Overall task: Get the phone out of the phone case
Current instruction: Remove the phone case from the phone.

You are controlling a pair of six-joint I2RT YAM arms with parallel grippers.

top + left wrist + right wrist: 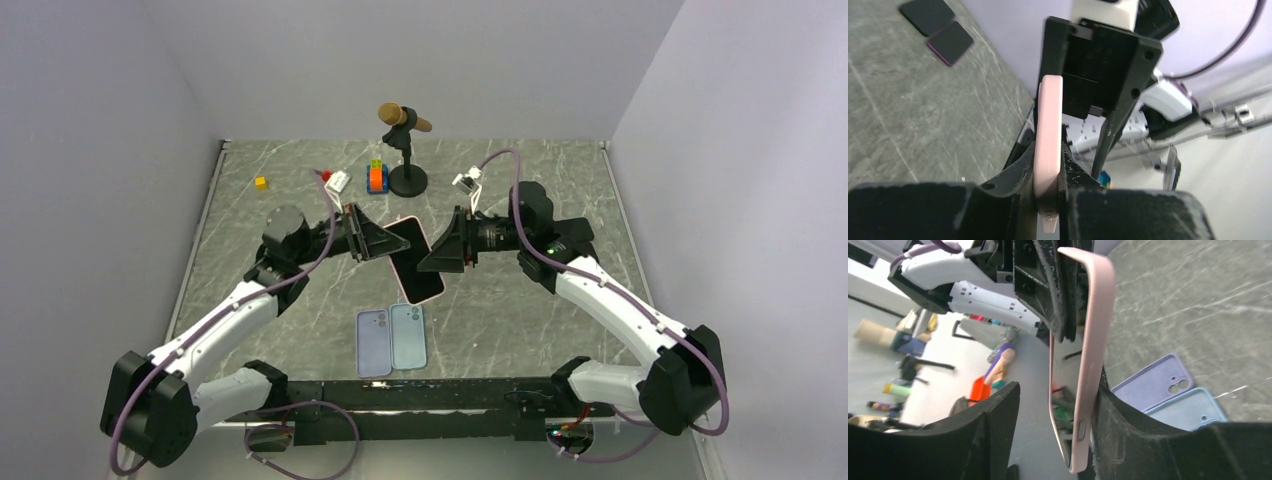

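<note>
A pink phone case [415, 262] with the phone in it is held face up in the air above the table's middle. My left gripper [385, 240] is shut on its upper end; the left wrist view shows the case [1048, 130] pinched between both fingers at the gripper [1047, 200]. My right gripper [436, 256] is open around the lower end. In the right wrist view the case [1096, 335] rests against one finger [1133, 430], the other finger stands apart, and the gripper [1055, 425] is wide. The phone's glossy screen [1062, 375] shows a thin gap from the case at the bottom corner.
A purple case [374, 342] and a light blue case [408, 336] lie side by side near the front edge. A microphone on a stand [404, 118], an orange and blue toy [376, 177] and a yellow block [261, 183] sit at the back.
</note>
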